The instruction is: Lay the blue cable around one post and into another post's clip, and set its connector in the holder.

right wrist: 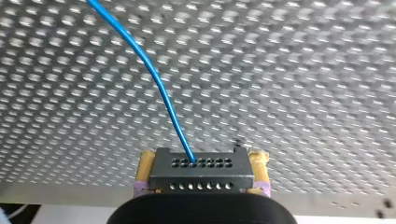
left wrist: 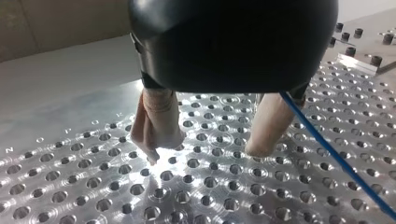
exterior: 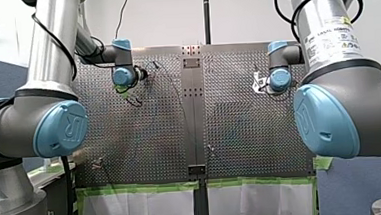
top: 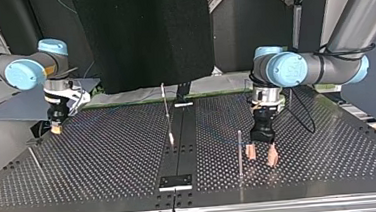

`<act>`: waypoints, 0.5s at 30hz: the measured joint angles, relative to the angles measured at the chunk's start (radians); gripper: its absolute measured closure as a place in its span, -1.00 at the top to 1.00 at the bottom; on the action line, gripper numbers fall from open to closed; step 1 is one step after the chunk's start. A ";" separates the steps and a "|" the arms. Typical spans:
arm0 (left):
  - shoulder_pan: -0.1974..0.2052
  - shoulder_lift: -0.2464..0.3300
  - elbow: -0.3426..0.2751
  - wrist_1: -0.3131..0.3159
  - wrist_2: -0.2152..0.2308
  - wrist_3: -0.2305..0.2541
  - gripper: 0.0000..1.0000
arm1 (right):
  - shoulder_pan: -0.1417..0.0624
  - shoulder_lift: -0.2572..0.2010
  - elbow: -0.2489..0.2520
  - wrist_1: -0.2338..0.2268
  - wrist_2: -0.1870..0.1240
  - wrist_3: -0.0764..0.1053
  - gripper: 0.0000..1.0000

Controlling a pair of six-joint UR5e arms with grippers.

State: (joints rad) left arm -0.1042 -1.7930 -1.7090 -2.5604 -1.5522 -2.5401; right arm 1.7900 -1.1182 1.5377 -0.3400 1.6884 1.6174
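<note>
Your right tool (right wrist: pixel 201 157): pads (right wrist: pixel 258 163) are pressed onto both ends of the black connector (right wrist: pixel 201 176), a firm pinch w/ the connector square btwn them. The blue cable (right wrist: pixel 153 77) leaves the connector's upper row of holes and curves away over the perforated bench (right wrist: pixel 303 70).

Your left tool (left wrist: pixel 205 150): beige fingers (left wrist: pixel 159 121) are spread wide, w/ bare bench plate showing btwn them. Tips sit low over the bench; I cannot tell if they touch it. The cable runs past the outer side of one finger, not btwn the pair. Contact w/ that finger can't be confirmed.

In the top view, a thin upright post (top: pixel 239 150) stands just beside the left tool. The two tools are well apart, at opposite sides of the bench.
</note>
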 joint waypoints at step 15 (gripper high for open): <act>-0.003 0.000 -0.001 -0.001 -0.001 0.002 1.00 | -0.055 -0.142 0.077 -0.017 -0.024 -0.012 -1.00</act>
State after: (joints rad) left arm -0.1075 -1.7931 -1.7095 -2.5618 -1.5531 -2.5382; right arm 1.7347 -1.2597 1.6143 -0.3573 1.6647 1.6050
